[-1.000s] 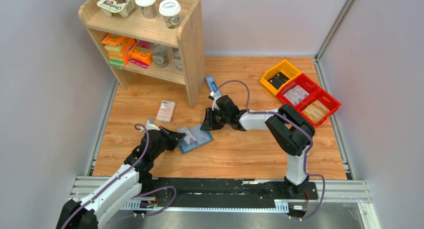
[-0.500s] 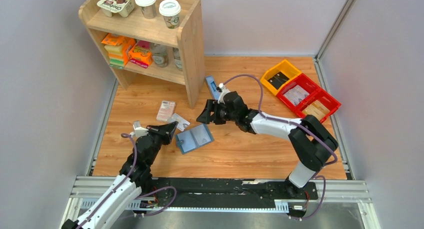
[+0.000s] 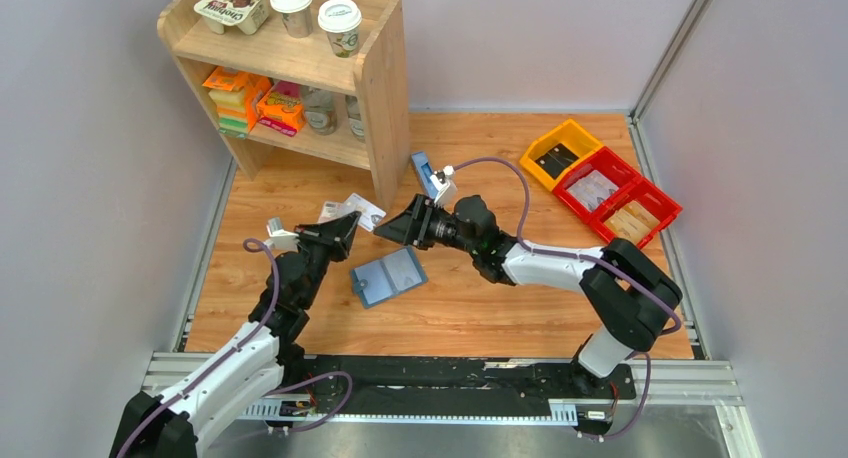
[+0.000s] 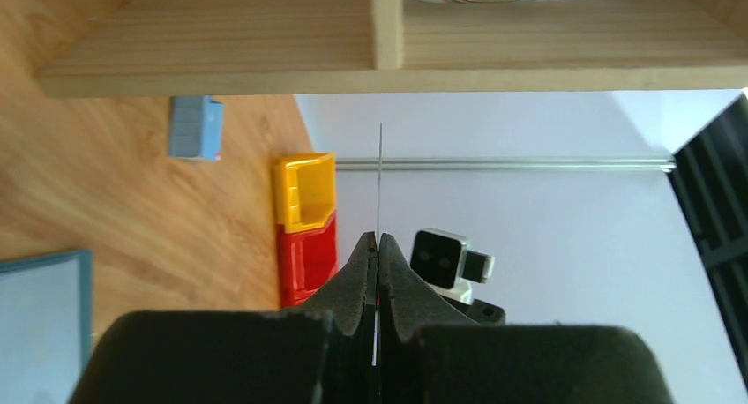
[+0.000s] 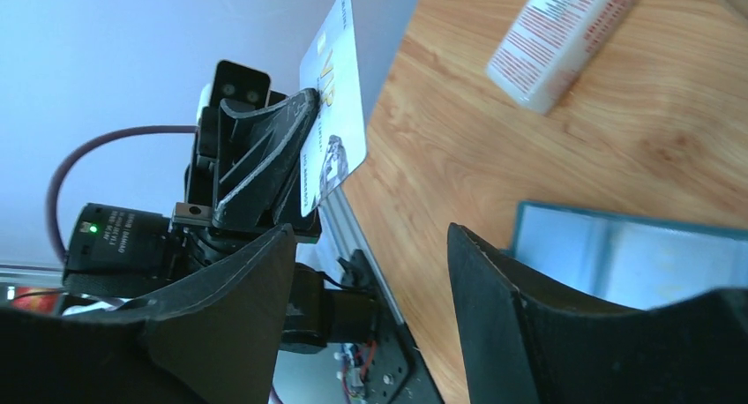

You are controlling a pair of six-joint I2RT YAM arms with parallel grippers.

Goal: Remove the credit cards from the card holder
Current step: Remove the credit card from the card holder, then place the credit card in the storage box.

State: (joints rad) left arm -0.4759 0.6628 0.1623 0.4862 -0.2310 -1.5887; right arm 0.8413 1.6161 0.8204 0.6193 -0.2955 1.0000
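From where I stand, the left arm stretches from its base toward one o'clock. The left gripper is pinched tight on a credit card that pokes past its fingertips. The right arm folds at its elbow out at three o'clock and reaches toward ten o'clock. The right gripper has its jaws spread wide, facing the left one, near but apart.

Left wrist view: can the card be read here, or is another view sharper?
Left wrist view: the card shows edge-on, a thin line in the shut left pincer, no face visible. Right wrist view: its face is fairly sharp, fine print too small to read, while the open right pincer is dark and soft up close. Top view: even light, no glare, card tiny.
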